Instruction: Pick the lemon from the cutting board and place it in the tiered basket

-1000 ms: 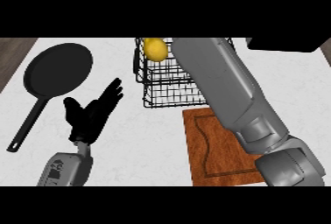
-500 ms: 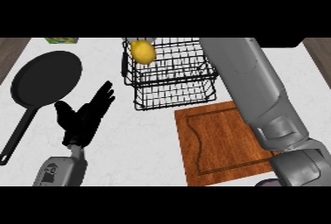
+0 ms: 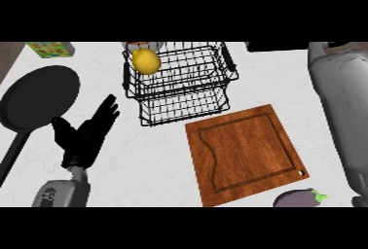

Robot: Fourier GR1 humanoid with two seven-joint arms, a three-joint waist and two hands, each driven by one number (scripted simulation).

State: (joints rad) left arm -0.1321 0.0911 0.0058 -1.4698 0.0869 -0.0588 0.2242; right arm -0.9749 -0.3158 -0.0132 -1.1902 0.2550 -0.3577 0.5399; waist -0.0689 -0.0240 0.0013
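The black wire tiered basket (image 3: pixel 183 82) holds the lemon (image 3: pixel 146 62) in its upper tier, near the back left corner. The lemon is yellow, smooth and oval. The wooden cutting board (image 3: pixel 248 153) lies bare in front of the basket. The left hand (image 3: pixel 84 135), fingers straight and released, sits well left of the lemon. Only the right forearm shows, so the right hand cannot be judged.

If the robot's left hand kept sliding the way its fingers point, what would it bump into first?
Probably the black wire tiered basket. The open black left hand points up and to the right across bare white counter, toward the basket's lower left side. Height is hard to judge, so it might pass over.
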